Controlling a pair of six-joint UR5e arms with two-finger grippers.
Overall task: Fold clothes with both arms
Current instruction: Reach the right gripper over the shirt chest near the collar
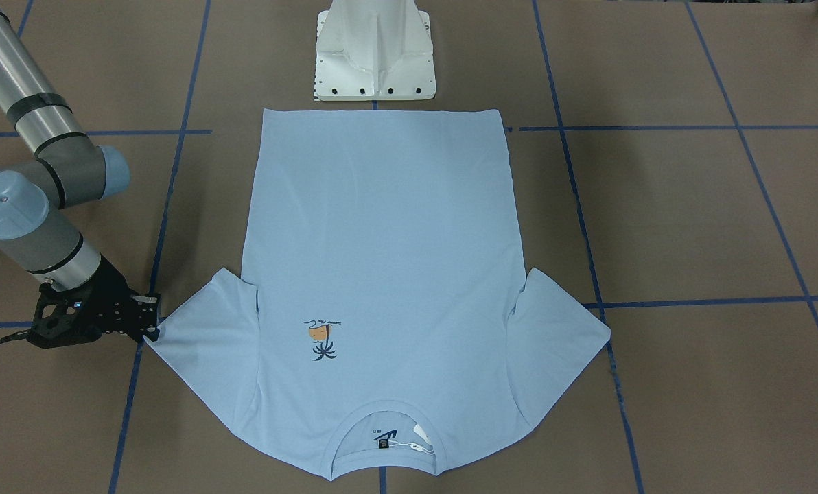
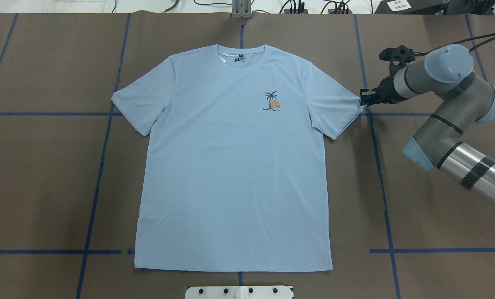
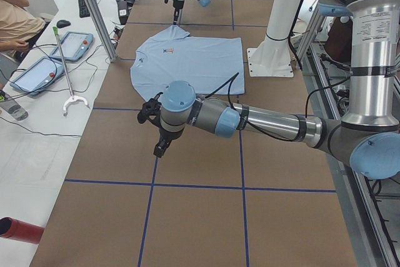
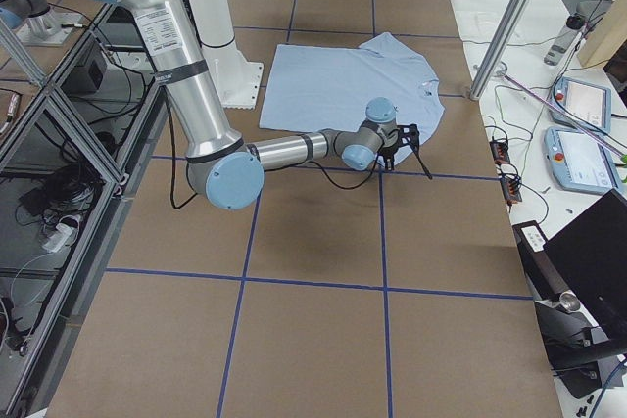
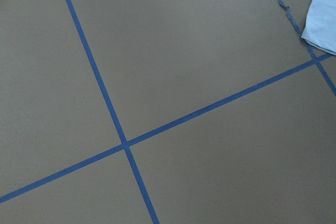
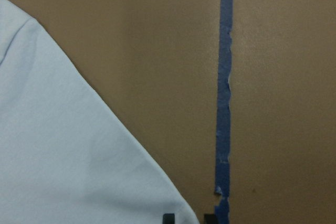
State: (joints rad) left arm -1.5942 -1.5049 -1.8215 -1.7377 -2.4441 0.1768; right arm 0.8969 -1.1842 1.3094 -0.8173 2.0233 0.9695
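The light blue T-shirt [image 2: 231,166] lies flat and face up in the middle of the table [image 2: 44,187]. Its straight hem [image 2: 233,269] is just short of the white pedestal [image 2: 239,292] and its collar [image 2: 240,55] is toward the far edge. Both sleeves are spread outward, and the palm-tree print [image 2: 271,101] shows on the chest.

The right gripper [image 2: 362,99] sits low at the outer corner of the sleeve [image 2: 334,104] on the robot's right. Its fingertips [image 6: 168,219] are slightly apart, with the sleeve's edge reaching between them.

The left gripper [image 3: 160,148] hangs over bare table well apart from the other sleeve; I cannot tell how its fingers stand. Brown surface crossed by blue tape lines [image 2: 382,174] stretches wide on both sides of the shirt.
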